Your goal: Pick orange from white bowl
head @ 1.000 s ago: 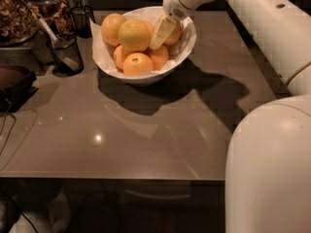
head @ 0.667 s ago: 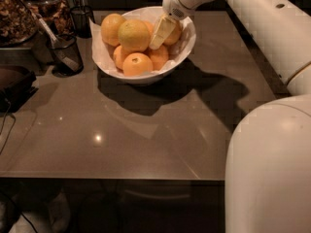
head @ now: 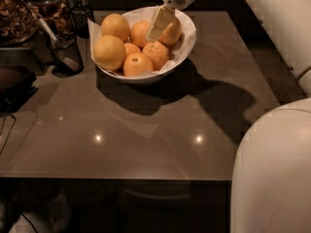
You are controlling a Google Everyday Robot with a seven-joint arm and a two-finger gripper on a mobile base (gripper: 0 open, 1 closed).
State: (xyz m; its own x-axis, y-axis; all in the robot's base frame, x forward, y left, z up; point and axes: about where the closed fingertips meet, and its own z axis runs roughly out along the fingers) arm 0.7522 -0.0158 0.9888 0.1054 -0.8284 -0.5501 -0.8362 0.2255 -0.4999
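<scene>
Pale pincer (head: pixel 164 32) is still open beside the orange (head: pixel 175 31) in the white bowl (head: pixel 191 33); once it grips, lift straight up, slowly, clear of neighbouring fruit (head: pixel 155 53).

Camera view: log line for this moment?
stage: reach for pick | tool: inside white bowl, at rear-right orange | lift: not yet

Dim, warm light from above and the far left leaves the edges nearly black, throws a broad dark shadow (head: pixel 214 98) right of the glossy white bowl (head: pixel 187 33) across the smooth grey-brown tabletop (head: pixel 146 154), which mirrors two small glare spots (head: pixel 98 138), and brightens the cream gripper (head: pixel 160 24) inside the bowl's far right side.
</scene>
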